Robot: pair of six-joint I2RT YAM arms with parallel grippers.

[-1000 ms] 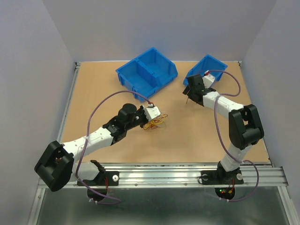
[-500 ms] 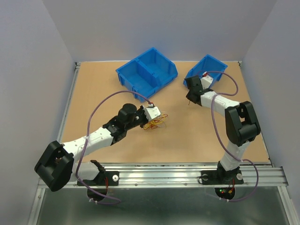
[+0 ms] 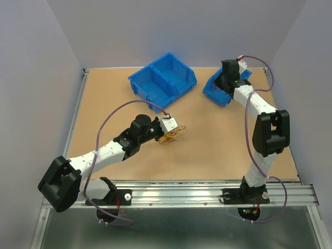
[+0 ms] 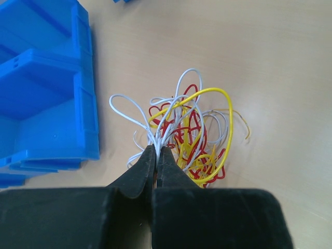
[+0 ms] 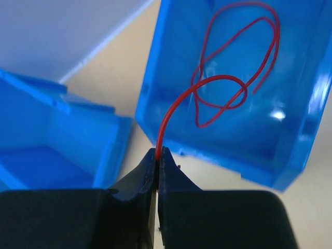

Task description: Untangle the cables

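Nearest, the left end effector (image 4: 156, 153) was clenched on several white strands of the cables (image 4: 194, 135), a tangle of red, yellow and white loops. The tangle lay on the bench (image 4: 270, 62) near the divided blue bin (image 3: 182, 82) but apart from its wall. Farther back on the right, the right end effector (image 5: 157, 154) gripped a red cable (image 5: 212, 79) that arched over the rim into the small blue bin (image 5: 295, 129). Red loops lay on that bin's floor; whether they were one cable or two was unclear.
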